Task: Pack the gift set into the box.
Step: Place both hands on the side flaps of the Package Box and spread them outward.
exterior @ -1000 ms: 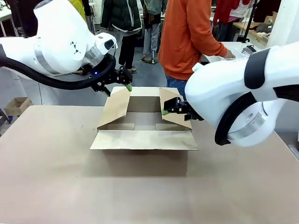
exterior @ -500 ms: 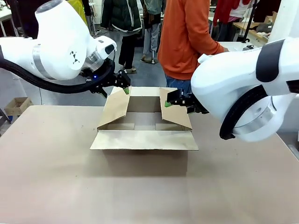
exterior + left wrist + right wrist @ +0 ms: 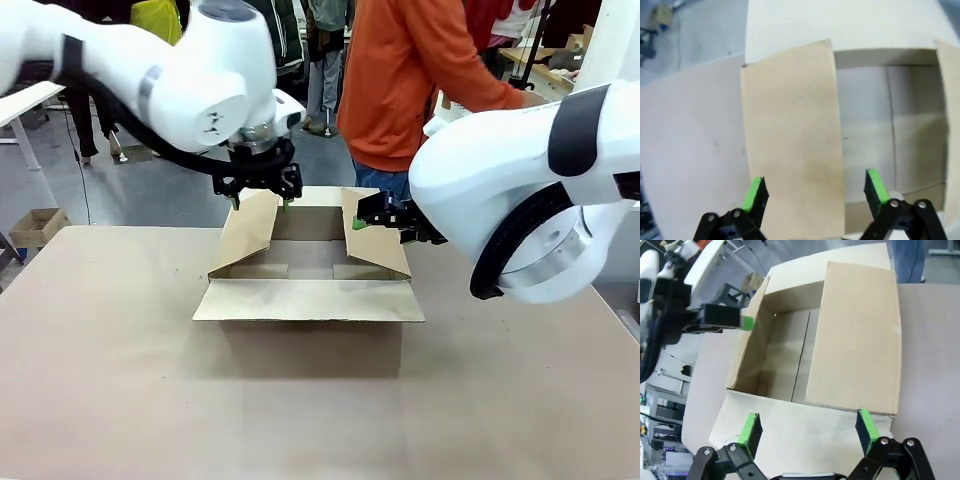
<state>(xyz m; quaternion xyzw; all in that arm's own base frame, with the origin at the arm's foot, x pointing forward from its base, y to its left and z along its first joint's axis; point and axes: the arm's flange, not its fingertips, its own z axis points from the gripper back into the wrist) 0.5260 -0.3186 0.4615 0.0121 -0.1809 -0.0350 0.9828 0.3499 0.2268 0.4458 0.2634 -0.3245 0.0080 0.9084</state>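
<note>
The box (image 3: pixel 310 300), a brown corrugated carton, stands open in the middle of the table with its front and back flaps spread, its left and right flaps leaning inward and its inside bare. My left gripper (image 3: pixel 262 204) hangs open over the upper edge of the box's left flap (image 3: pixel 790 135), its green fingertips (image 3: pixel 754 192) either side of that flap's width. My right gripper (image 3: pixel 360 219) stands open beside the upper edge of the right flap (image 3: pixel 855 335), nothing between its fingers (image 3: pixel 863 425). The right wrist view also shows the left gripper (image 3: pixel 722 317) across the box. The gift set is out of view.
A person in an orange top (image 3: pixel 405 80) stands at the far side of the table, turned to the right, an arm reaching toward a white table behind my right arm. The tabletop (image 3: pixel 300 420) in front of the box is bare. Other people stand farther back.
My left arm has swung up and turned its wrist, bringing its gripper slightly right over the left flap. My right gripper rose to the right flap's upper edge, then held still.
</note>
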